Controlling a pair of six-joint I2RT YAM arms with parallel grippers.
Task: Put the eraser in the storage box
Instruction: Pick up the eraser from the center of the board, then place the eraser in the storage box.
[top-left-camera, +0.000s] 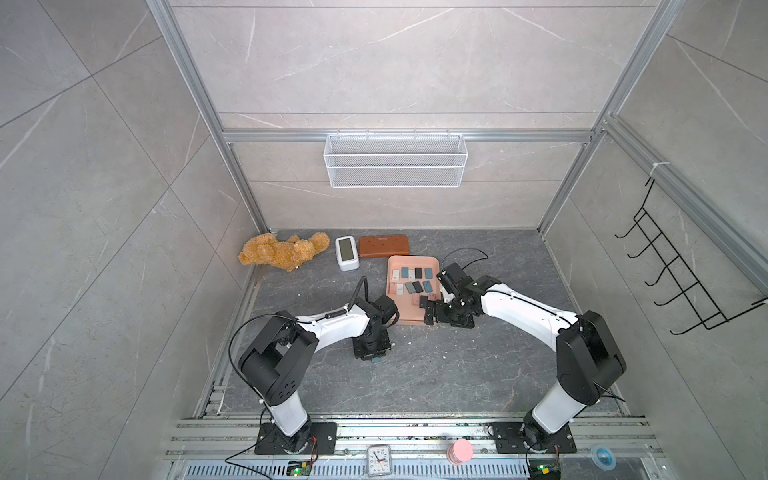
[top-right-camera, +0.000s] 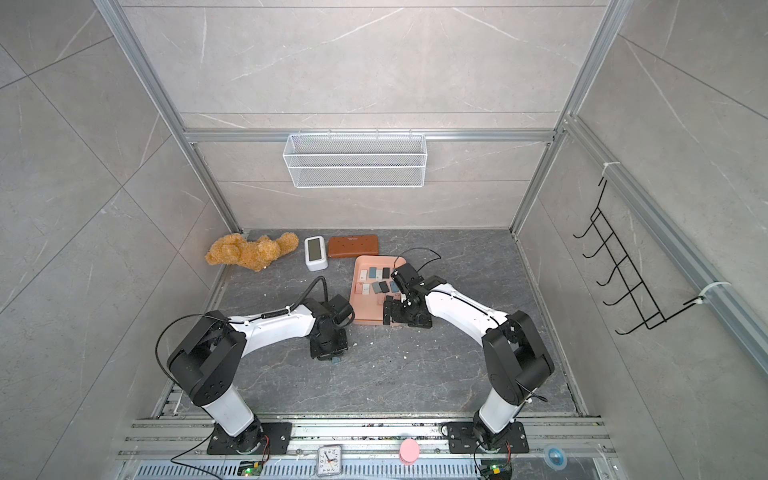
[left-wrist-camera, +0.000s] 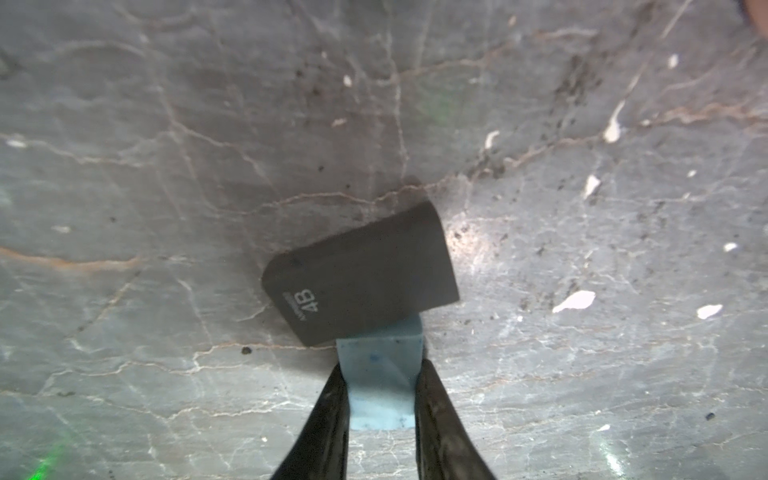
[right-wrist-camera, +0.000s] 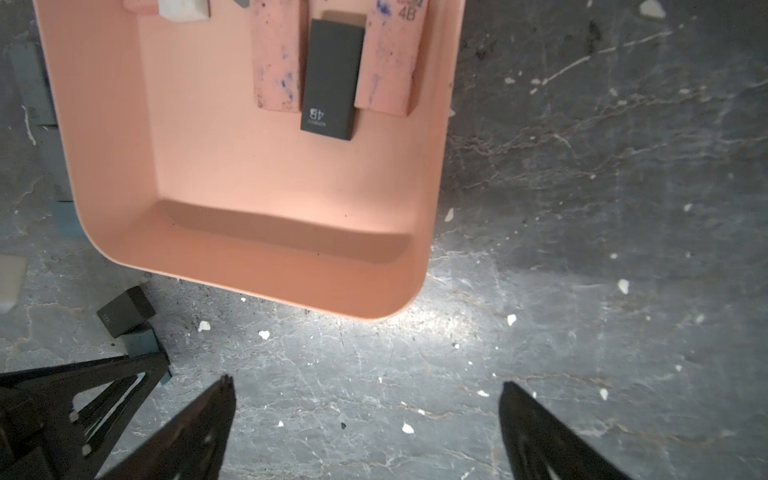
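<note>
In the left wrist view my left gripper (left-wrist-camera: 382, 376) is shut on a light blue eraser (left-wrist-camera: 380, 353) that lies on the grey floor. Both fingers press its sides. A dark grey eraser (left-wrist-camera: 361, 274) marked 4B rests tilted on the blue one's far end. In both top views this gripper (top-left-camera: 372, 353) (top-right-camera: 332, 353) points down, just left of the salmon-pink storage box (top-left-camera: 409, 320) (top-right-camera: 365, 316). Several erasers (top-left-camera: 413, 282) lie in the box. My right gripper (right-wrist-camera: 368, 384) stands open over bare floor by the box's near corner (right-wrist-camera: 291, 282), with nothing between its fingers.
Along the back wall lie a brown teddy bear (top-left-camera: 282, 253), a white clock device (top-left-camera: 345, 252) and a flat brown case (top-left-camera: 384, 246). A white wire basket (top-left-camera: 395, 160) hangs above them. A black hook rack (top-left-camera: 681, 274) is on the right wall.
</note>
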